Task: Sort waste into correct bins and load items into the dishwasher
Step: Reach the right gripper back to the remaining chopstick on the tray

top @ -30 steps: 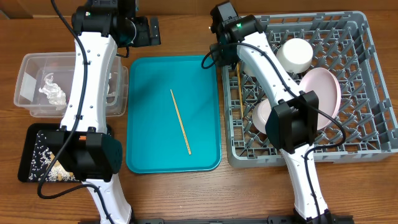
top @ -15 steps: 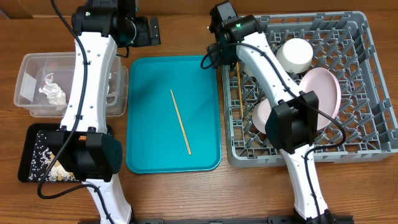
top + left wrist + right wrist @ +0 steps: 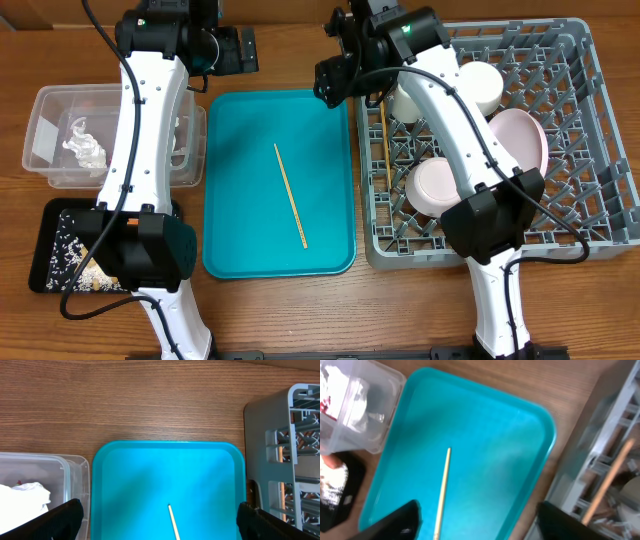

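One thin wooden chopstick (image 3: 291, 196) lies on the teal tray (image 3: 240, 240); in the right wrist view this chopstick (image 3: 442, 489) runs down between my fingers. The other chopstick (image 3: 385, 145) lies in the left edge of the grey dishwasher rack (image 3: 590, 130), and shows as a tan chopstick (image 3: 607, 480) at the right of the right wrist view. My right gripper (image 3: 330, 82) hangs open and empty over the tray's back right corner, its fingers (image 3: 395, 522) spread wide. My left gripper (image 3: 240, 48) is open and empty beyond the tray's far edge. The rack holds a pink plate (image 3: 525, 140) and two white bowls (image 3: 478, 88) (image 3: 435, 185).
The clear tub (image 3: 60, 110) at the left holds crumpled tissue (image 3: 82, 145). In front of it the black tray (image 3: 45, 235) holds white scraps. The left wrist view shows the teal tray (image 3: 165, 475), the tub's corner (image 3: 75, 467) and the rack's edge (image 3: 265, 415).
My right gripper has opened and drawn back and left from the rack's edge, leaving the chopstick lying in the rack. The left arm has not moved.
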